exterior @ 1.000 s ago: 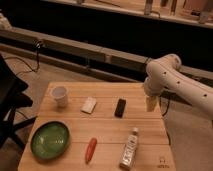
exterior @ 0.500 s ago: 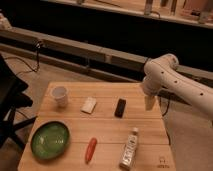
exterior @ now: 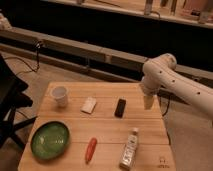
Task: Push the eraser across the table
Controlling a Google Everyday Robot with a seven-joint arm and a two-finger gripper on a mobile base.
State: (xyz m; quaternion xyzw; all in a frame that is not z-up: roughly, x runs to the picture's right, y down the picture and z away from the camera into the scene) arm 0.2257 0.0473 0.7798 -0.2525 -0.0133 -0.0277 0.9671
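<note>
The eraser point(exterior: 120, 107), a small flat black block, lies on the light wooden table point(exterior: 105, 131) right of centre, toward the far side. My gripper point(exterior: 148, 102) hangs from the white arm point(exterior: 165, 77) over the table's right part, a short way right of the eraser and apart from it. It is open and holds nothing.
A white cup point(exterior: 60, 95) stands at the far left, and a flat white piece point(exterior: 89, 105) lies left of the eraser. A green bowl point(exterior: 50, 140), an orange carrot point(exterior: 90, 149) and a small bottle point(exterior: 129, 149) sit along the near side. A dark chair point(exterior: 10, 107) is at the left.
The arm has edged slightly to the left, toward the eraser. Nothing on the table has moved.
</note>
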